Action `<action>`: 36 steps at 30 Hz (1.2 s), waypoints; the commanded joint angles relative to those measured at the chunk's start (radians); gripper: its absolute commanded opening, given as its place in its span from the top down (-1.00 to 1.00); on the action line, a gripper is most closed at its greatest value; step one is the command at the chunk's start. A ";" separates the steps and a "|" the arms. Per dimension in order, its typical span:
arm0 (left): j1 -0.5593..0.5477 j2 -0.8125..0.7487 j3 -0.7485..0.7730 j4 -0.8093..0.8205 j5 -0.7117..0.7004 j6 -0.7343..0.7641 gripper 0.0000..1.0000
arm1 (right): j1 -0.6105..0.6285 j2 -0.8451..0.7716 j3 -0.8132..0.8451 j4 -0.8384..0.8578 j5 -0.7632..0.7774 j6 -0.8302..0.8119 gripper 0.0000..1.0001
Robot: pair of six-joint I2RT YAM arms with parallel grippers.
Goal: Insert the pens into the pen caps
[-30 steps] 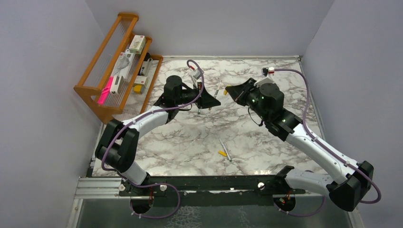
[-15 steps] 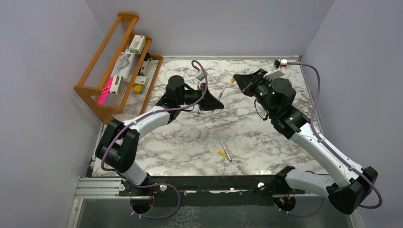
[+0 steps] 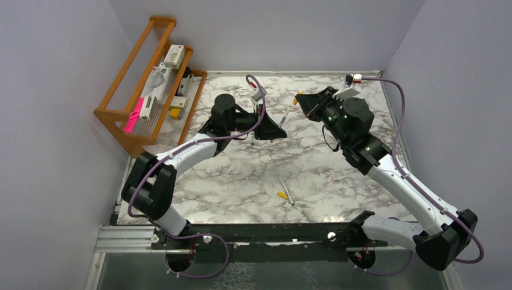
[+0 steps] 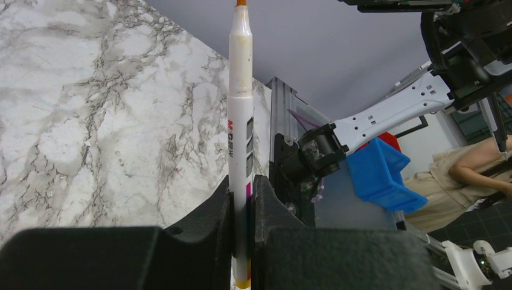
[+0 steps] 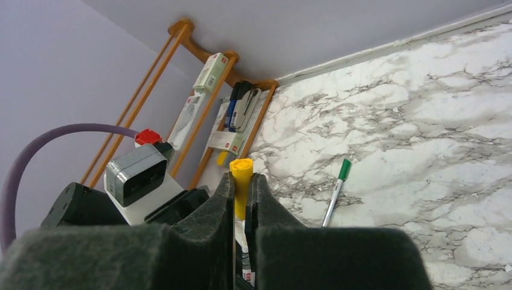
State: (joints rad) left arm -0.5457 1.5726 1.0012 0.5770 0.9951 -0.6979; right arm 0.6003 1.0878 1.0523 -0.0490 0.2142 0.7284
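Note:
My left gripper [image 3: 276, 128] is shut on a pale grey pen [image 4: 241, 121] with an orange tip, held above the table and pointing at the right gripper. My right gripper [image 3: 300, 100] is shut on a yellow-orange pen cap [image 5: 241, 180], closed end outward. In the right wrist view the pen's tip [image 5: 244, 257] is out of sight. A pen with a green cap on it [image 5: 336, 192] lies on the marble. A third pen [image 3: 286, 191] lies at centre front, beside a loose yellow-orange cap [image 3: 282, 195].
A wooden rack [image 3: 145, 78] at the back left holds small boxes and a pink marker [image 3: 131, 118]. Grey walls close in the marble table [image 3: 241, 175] on three sides. A blue bin [image 4: 377, 175] sits beyond the table's near edge.
The left gripper has moved right with the pen. The right gripper has lifted and swung toward the back with the cap. Pen tip and cap are still apart.

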 commanded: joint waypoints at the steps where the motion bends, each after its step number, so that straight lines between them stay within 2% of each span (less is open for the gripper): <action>1: -0.007 -0.008 0.039 0.039 0.040 0.000 1.00 | -0.007 0.018 0.020 0.048 -0.043 -0.014 0.98; 36: -0.011 -0.011 0.051 0.042 0.027 -0.006 1.00 | -0.007 0.006 -0.028 0.038 -0.084 0.002 0.98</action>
State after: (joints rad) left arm -0.5522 1.5726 1.0229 0.5846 1.0042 -0.7025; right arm 0.5999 1.1103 1.0435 -0.0257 0.1589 0.7288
